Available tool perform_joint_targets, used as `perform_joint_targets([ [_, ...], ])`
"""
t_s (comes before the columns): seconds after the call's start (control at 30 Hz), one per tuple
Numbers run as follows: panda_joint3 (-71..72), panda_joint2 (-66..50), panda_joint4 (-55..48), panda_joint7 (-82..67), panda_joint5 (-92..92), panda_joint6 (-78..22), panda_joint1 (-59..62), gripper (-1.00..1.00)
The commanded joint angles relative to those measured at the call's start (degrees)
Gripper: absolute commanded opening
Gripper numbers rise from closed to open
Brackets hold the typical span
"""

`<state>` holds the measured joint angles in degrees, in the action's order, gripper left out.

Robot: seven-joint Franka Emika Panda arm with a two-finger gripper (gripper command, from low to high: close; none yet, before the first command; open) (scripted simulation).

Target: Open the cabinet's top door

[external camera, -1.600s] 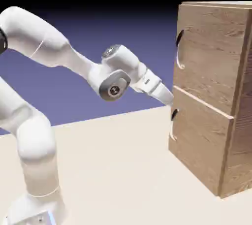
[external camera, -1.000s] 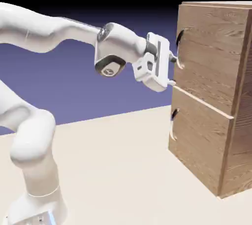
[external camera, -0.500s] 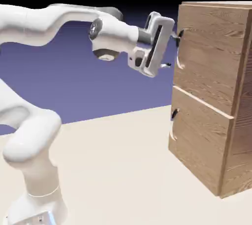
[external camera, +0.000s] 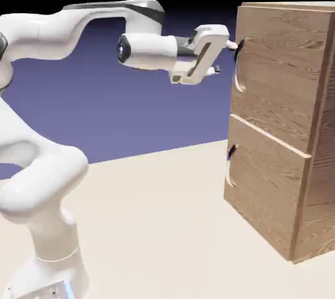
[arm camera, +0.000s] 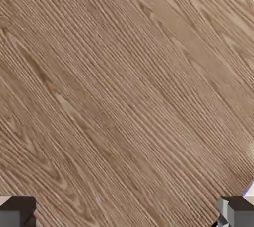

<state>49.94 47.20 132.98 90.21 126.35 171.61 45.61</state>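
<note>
A cabinet [external camera: 278,127] stands from two to four o'clock in the exterior view, its closed top door [external camera: 281,72] at two. The claw [external camera: 227,57], spread wide and holding nothing, is near the door's curved handle [external camera: 239,72], just above one o'clock's lower side.

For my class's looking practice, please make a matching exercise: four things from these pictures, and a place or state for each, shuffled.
1. gripper
2. top door
3. bottom door
4. top handle

A. below the pale seam
B. open, fingers apart
C. curved, on the upper panel
D. closed, above the seam

Pairs: 1-B, 2-D, 3-A, 4-C
</note>
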Motion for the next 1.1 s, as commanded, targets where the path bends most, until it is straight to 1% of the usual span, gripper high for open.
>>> perform_joint_targets([
  [0.0,0.99,0.29,-0.55,0.94,2.50,-0.05,0.91,0.00],
  [0.47,14.78,4.30,-8.29,14.13,37.38,-0.71,13.70,0.00],
  [0.53,15.44,4.50,-8.66,14.76,39.06,-0.74,14.31,0.00],
  [0.7,22.25,1.76,-16.44,14.53,39.64,-1.54,24.88,0.00],
  [0.73,22.42,1.69,-16.64,14.53,39.65,-1.56,25.15,0.00],
  [0.77,22.42,1.69,-16.64,14.53,39.65,-1.56,25.15,-1.00],
  [0.8,22.42,1.69,-16.64,14.53,39.65,-1.56,25.15,-1.00],
  [1.07,10.35,-7.02,-7.63,2.48,39.62,-7.21,8.54,-1.00],
])
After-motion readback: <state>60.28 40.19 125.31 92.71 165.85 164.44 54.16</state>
